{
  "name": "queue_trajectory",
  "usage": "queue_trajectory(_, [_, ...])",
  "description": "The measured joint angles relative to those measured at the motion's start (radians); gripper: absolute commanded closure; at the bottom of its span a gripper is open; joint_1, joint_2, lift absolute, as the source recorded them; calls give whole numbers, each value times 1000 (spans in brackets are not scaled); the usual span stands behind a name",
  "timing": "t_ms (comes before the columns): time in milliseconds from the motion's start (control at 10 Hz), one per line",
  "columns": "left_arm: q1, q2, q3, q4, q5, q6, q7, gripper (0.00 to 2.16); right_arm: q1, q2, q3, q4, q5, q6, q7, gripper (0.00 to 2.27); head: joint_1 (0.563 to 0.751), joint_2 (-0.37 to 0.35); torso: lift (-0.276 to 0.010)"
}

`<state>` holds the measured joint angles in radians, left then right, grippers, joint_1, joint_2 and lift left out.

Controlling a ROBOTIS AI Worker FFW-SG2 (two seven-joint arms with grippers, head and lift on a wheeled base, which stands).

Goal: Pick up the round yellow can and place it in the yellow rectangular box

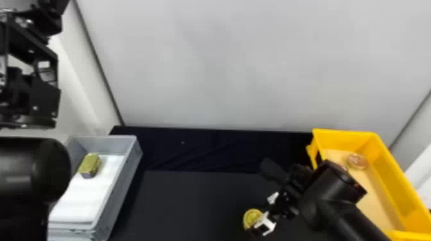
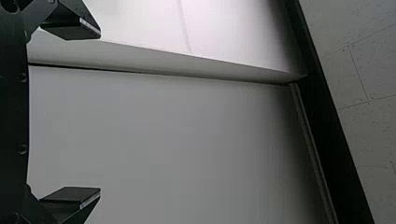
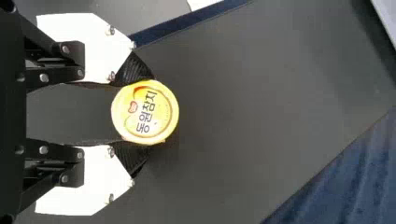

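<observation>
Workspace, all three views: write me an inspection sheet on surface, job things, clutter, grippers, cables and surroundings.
Surface: black table, creased dark cloth along its far side.
Job's things: round yellow can between the right fingers; yellow rectangular box on the right, with a round item inside.
Clutter: grey bin on the left, holding a yellow-topped tin on white lining.
Grippers: right gripper closed on the can; left gripper open.
Cables: nothing seen.
Surroundings: pale wall behind.

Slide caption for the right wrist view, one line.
Right gripper with its fingers on either side of the round yellow can, above a dark tabletop.
</observation>
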<state>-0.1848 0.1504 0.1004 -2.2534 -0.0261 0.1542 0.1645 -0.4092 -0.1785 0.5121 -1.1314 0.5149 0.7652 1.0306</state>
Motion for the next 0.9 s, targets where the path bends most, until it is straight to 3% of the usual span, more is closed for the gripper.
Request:
queue_trajectory(600, [18,10,20,-20,2,21,0,98,2,-55,-131,-417,182,176,66,754,663,54,-2])
queue_trajectory(900, [16,24,24,-33,1,42,0,98,-39,-98,-195,-510,243,199,61,754,663,54,-2])
